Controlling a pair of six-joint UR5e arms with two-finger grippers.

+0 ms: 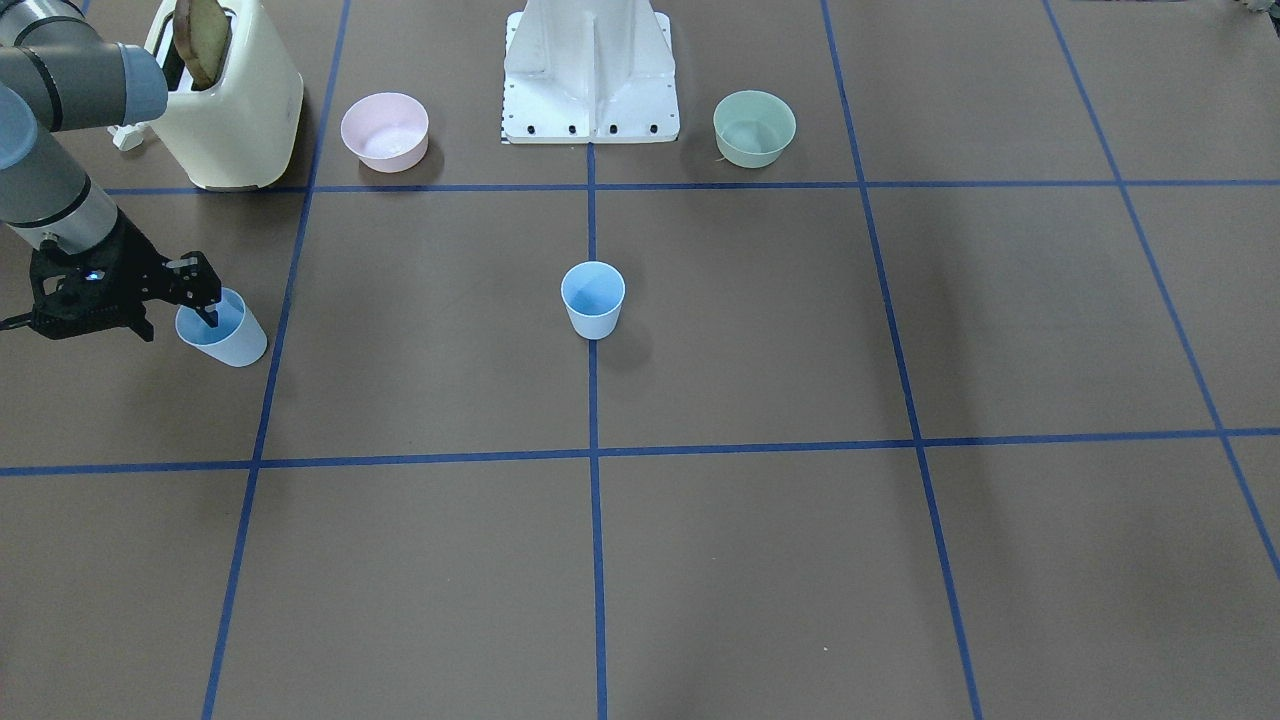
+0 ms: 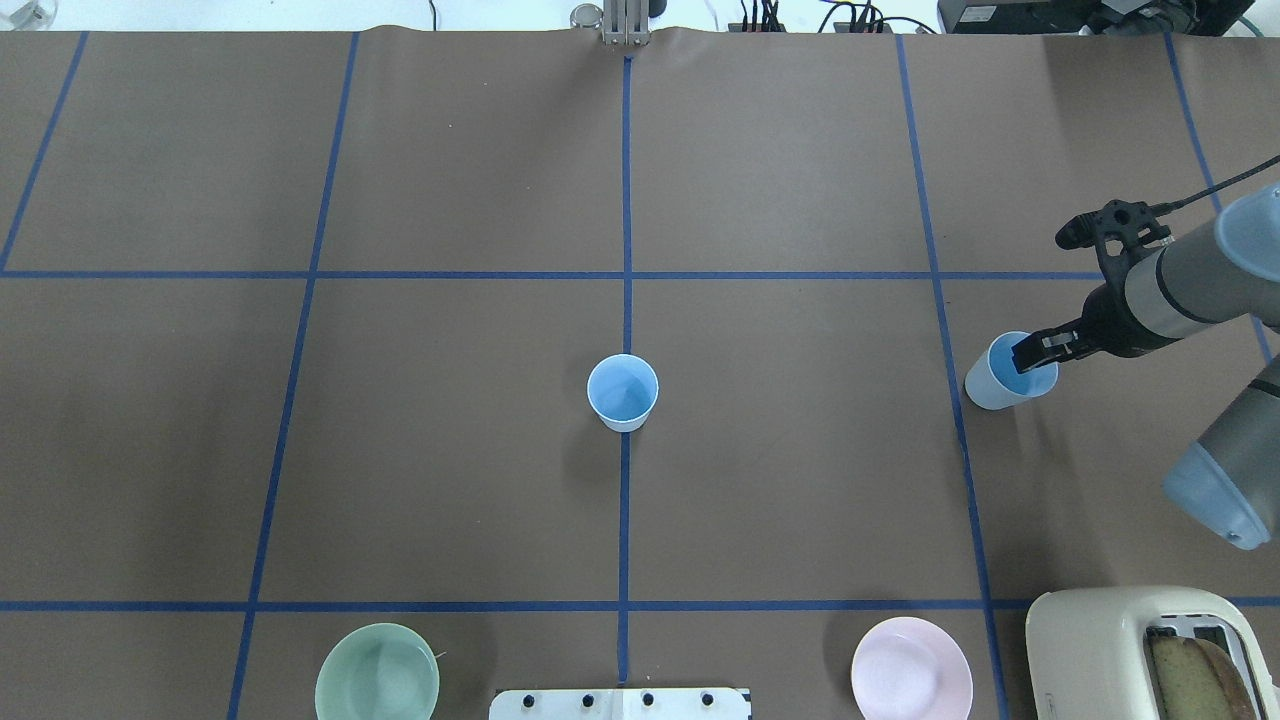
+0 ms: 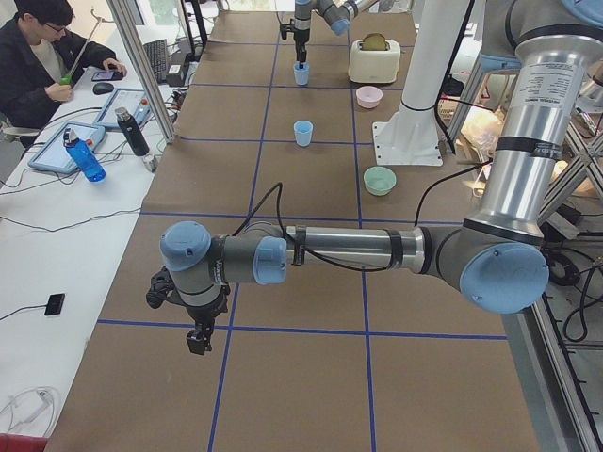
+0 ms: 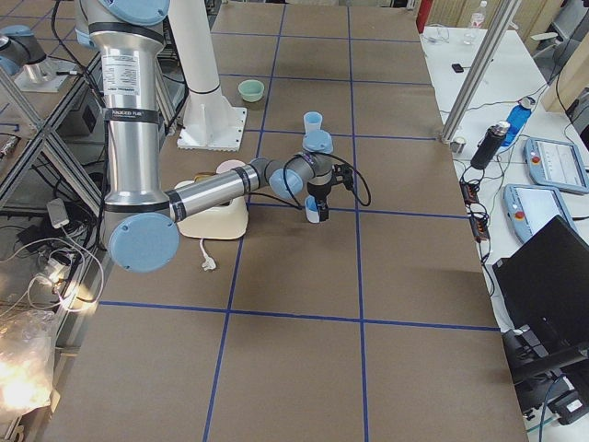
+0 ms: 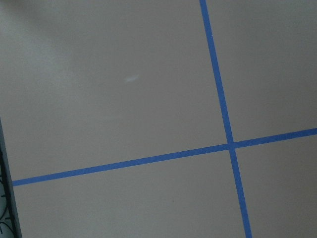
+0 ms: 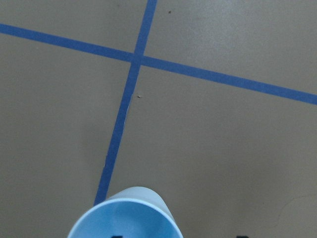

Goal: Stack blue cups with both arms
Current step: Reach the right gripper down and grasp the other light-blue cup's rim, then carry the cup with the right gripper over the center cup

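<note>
The step in hand looks like the pick on the near cup [image 2: 985, 390]. It stands toward the robot's right end of the table [image 2: 450, 450], just past a blue tape line. To do it well I'd close slowly on the wall so the thin plastic doesn't squash or tip. Then I'd lift straight up before heading inward.

The right gripper [image 2: 1038, 353] is spread wide and straddles that cup's rim. 1 finger [image 1: 210, 316] dips inside the mouth, the other hangs outside, and the wall sits between them. It doesn't look pinched yet, so I'd say it holds nothing. Whether the inner finger touches the wall, I can't tell.

Further along, the centre cup [image 2: 622, 392] stands upright on the middle tape line, mouth up, well apart from the first.

Way down the far end, the left gripper [image 3: 198, 337] hangs high over the table. Whether it's open, I can't tell.
</note>
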